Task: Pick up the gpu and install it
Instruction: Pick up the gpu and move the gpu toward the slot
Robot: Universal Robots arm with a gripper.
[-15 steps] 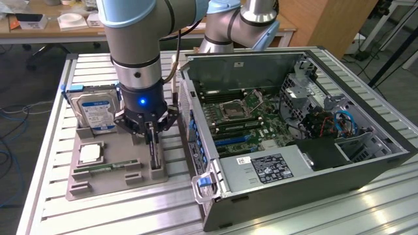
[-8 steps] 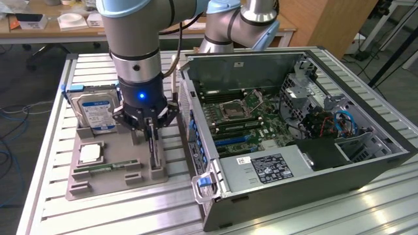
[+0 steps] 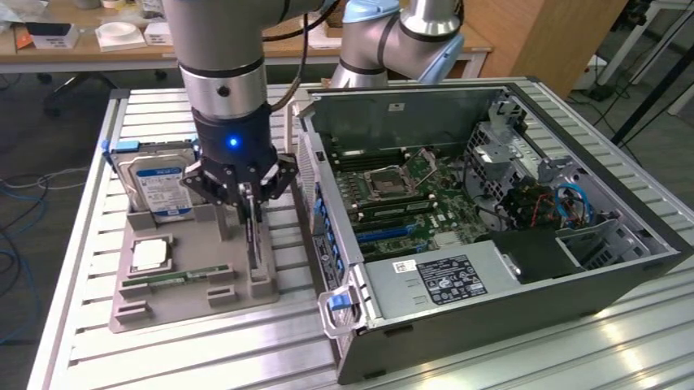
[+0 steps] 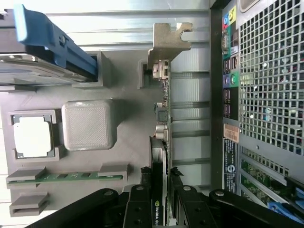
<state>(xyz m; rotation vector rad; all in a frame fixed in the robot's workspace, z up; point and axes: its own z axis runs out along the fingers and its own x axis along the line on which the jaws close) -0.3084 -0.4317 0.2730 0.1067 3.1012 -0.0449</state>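
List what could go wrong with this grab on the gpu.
1. The gripper clamps the gpu well away from its bracket end. When lifted, the card may tilt and bind in the gray holder.
2. The hard drive stands close beside the gripper's linkage and could get knocked.
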